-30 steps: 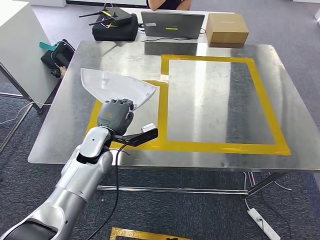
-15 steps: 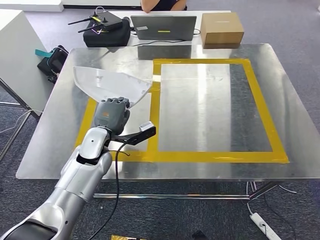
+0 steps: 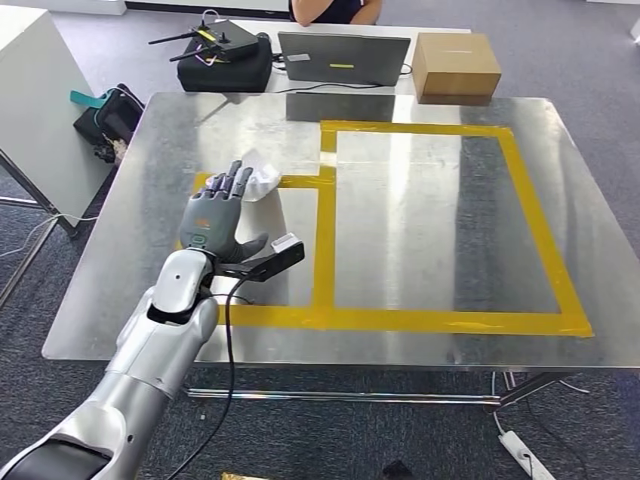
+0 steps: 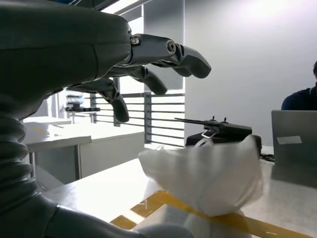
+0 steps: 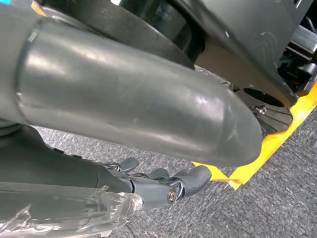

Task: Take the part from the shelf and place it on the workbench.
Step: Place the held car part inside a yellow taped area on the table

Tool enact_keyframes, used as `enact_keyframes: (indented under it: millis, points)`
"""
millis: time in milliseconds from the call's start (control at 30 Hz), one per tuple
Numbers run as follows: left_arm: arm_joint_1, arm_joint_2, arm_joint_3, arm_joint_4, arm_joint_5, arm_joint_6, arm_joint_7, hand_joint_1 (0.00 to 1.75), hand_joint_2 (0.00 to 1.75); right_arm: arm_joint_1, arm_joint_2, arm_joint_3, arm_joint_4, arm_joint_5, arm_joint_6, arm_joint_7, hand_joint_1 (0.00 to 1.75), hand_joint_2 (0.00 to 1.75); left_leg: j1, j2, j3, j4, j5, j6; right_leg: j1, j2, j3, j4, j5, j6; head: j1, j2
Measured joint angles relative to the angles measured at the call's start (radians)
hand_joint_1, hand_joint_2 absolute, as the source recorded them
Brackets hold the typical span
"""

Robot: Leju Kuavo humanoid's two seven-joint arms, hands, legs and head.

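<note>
White part (image 3: 260,178) on workbench (image 3: 423,230), just beyond left robot hand (image 3: 215,215), fingers spread, empty

The part (image 3: 260,177) — a translucent white plastic piece, crumpled-looking — lies on the metal surface (image 3: 423,230), across the yellow tape outline (image 3: 326,240) near its far left corner.

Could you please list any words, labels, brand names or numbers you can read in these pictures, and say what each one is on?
No text can be read in any view.
Laptop: a yellow sticker and a white sticker on its lid, too small to read.
Cardboard box: no legible print.
Left robot hand: a small coloured mark on its back, too blurred to read.
</note>
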Motion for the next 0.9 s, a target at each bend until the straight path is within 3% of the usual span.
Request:
enact_keyframes:
  millis: [100,567,700,767,833,867,900]
  points:
    - [0.0,0.0,0.011,-0.001,0.0,0.0,0.004,0.0,0.0,0.0,0.0,-0.006,0.0,0.001,0.001,-0.004,0.0,0.0,-0.001,0.0,0.0,0.0,-0.001,0.003,-0.001,0.0,0.0,0.0,0.0,0.005,0.0,0.0]
    - [0.0,-0.005,0.027,-0.001,0.0,0.0,0.01,0.0,0.0,-0.001,0.0,-0.016,0.0,0.003,0.001,-0.006,0.0,0.0,0.0,0.0,0.0,0.001,-0.001,0.005,-0.001,0.0,0.0,0.0,0.0,0.006,0.0,0.0]
    - [0.0,-0.007,0.035,-0.01,0.0,-0.001,0.02,0.0,0.0,-0.001,0.001,-0.018,0.0,0.008,0.001,-0.007,0.0,0.0,0.002,0.001,0.008,-0.013,0.01,0.027,-0.003,0.001,-0.001,-0.002,-0.002,0.025,-0.001,0.0]
    - [-0.003,-0.01,0.044,-0.015,0.0,-0.002,0.02,0.0,0.0,-0.001,0.001,-0.02,0.0,0.011,0.001,-0.007,0.0,0.0,0.01,0.004,0.015,-0.027,0.02,0.031,-0.004,0.001,-0.028,0.065,-0.052,0.031,0.003,0.0]
    - [-0.001,-0.011,0.052,-0.016,0.0,-0.004,0.02,0.0,0.0,0.0,0.001,-0.023,0.0,0.012,0.001,-0.007,0.0,0.0,0.011,0.005,0.015,-0.028,0.022,0.03,-0.008,0.0,-0.08,0.201,-0.125,0.038,0.006,0.0]
    - [0.001,-0.011,0.053,-0.017,0.0,-0.004,0.02,0.0,0.0,0.0,0.001,-0.024,0.0,0.013,0.001,-0.006,0.0,0.0,0.011,0.005,0.014,-0.027,0.023,0.028,-0.012,0.0,-0.101,0.258,-0.146,0.042,0.006,0.0]
    - [0.004,-0.011,0.054,-0.017,0.0,-0.004,0.02,0.0,0.0,0.001,0.001,-0.026,0.0,0.014,0.001,-0.006,0.0,0.0,0.013,0.006,0.012,-0.027,0.025,0.026,-0.015,-0.001,-0.106,0.281,-0.148,0.047,0.006,0.0]
